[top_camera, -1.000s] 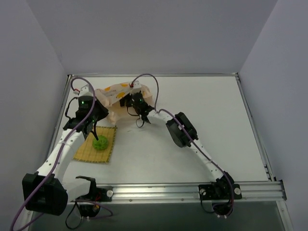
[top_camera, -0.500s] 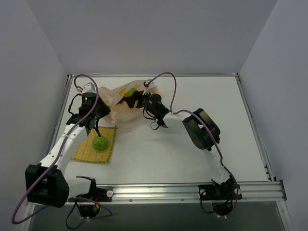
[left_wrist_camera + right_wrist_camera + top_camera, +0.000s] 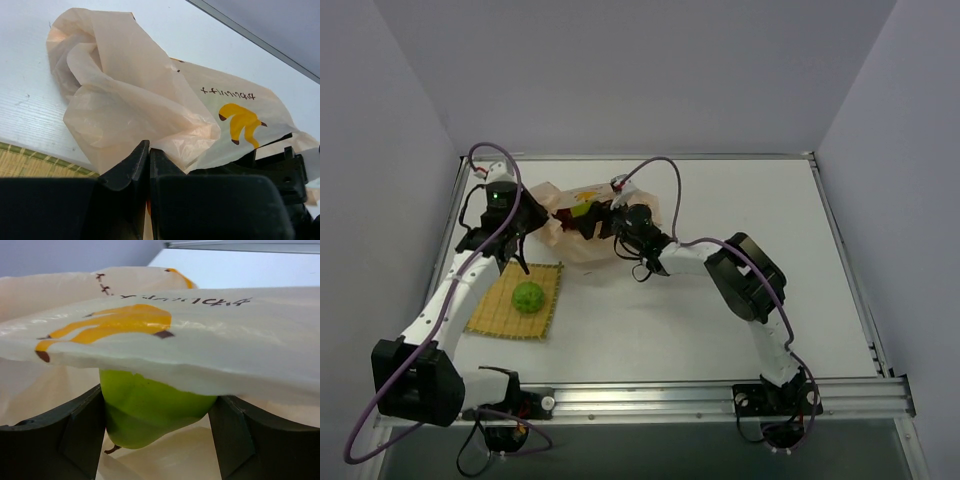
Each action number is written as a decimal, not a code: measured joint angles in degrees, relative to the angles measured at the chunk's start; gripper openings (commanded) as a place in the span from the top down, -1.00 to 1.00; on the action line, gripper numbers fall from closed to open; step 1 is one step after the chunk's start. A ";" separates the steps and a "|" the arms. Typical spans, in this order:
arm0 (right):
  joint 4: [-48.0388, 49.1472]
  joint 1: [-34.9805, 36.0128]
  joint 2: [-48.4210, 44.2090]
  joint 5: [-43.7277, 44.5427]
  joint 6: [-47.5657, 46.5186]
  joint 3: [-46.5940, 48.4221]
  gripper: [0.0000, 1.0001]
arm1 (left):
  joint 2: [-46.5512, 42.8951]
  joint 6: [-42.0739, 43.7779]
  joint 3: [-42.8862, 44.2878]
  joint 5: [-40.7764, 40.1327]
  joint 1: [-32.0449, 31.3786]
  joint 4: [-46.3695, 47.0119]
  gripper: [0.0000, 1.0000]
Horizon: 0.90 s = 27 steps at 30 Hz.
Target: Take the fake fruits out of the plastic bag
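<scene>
**A:** Pear, quick?

**B:** Smooth yellow-green pear-like fake fruit, small brown stem at its low end. It sits inside the mouth of the crinkly translucent peach plastic bag with yellow banana prints; a bag flap drapes over its top.

**A:** Grippers?

**B:** Right gripper is in the bag mouth, fingers clamped on both sides of the pear. Left gripper is at the bag's left end, fingers pressed together, pinching a fold of film.

**A:** Rest?

**B:** Small round bumpy green fruit is outside the bag, near its left front, on the yellow woven square mat. The bag's left end is held up above the white table.
</scene>
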 measured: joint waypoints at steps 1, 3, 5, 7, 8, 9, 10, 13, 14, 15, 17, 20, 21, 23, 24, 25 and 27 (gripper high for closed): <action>-1.73 0.90 -0.35 3.37 -1.86 0.02 0.11 | 0.07 -0.17 0.00 0.35 0.00 0.00 0.95; -4.48 3.65 -0.87 11.63 -6.67 0.68 0.14 | -0.09 -0.72 -0.09 0.81 0.00 0.26 0.95; -6.40 6.58 -0.79 19.02 -11.50 2.86 0.18 | -0.63 -1.16 -0.50 1.05 0.00 0.44 0.95; -6.47 9.29 -0.44 26.71 -16.63 5.86 0.23 | -1.86 -1.44 -1.77 1.22 0.00 0.70 0.95; -5.86 10.40 0.07 30.82 -19.37 7.74 0.25 | -2.62 -1.57 -2.64 1.40 0.00 0.70 0.95; -4.76 11.23 0.74 34.38 -21.73 9.90 0.26 | -3.34 -1.73 -3.45 1.53 0.00 0.63 0.95; -3.61 11.80 1.53 37.75 -24.02 11.78 0.28 | -4.00 -1.92 -4.20 1.79 0.00 0.55 0.95; 2.69 12.41 4.09 48.19 -30.60 15.45 0.32 | -4.98 -2.49 -5.64 2.45 0.00 0.59 0.95; 4.92 12.37 5.11 51.19 -32.70 16.33 0.32 | -5.01 -2.60 -5.79 2.54 0.00 0.44 0.95; 6.47 12.33 6.10 53.94 -34.58 17.09 0.32 | -4.92 -2.69 -5.79 2.73 0.00 0.39 0.95; 8.59 12.35 8.31 58.49 -38.34 18.86 0.32 | -4.85 -2.73 -5.77 2.99 0.00 0.44 0.95; 9.79 12.28 11.08 62.14 -42.36 20.55 0.31 | -4.61 -2.71 -5.55 3.30 0.00 0.44 0.95; 9.77 12.28 11.41 61.88 -42.47 20.46 0.30 | -4.33 -2.71 -5.22 3.30 0.00 0.37 0.95; 7.63 12.24 10.73 57.57 -39.78 19.04 0.29 | -3.37 -2.69 -3.89 3.26 0.00 0.35 0.95; 5.79 12.09 9.68 54.69 -37.94 17.97 0.29 | -2.49 -2.67 -2.69 3.26 0.04 0.39 0.95; 3.76 11.78 8.20 50.93 -35.47 16.31 0.29 | -1.77 -2.69 -1.66 3.26 0.04 0.52 0.95; 0.94 11.69 3.54 42.88 -30.58 11.10 0.29 | -0.44 -2.69 0.17 3.23 0.07 0.98 0.95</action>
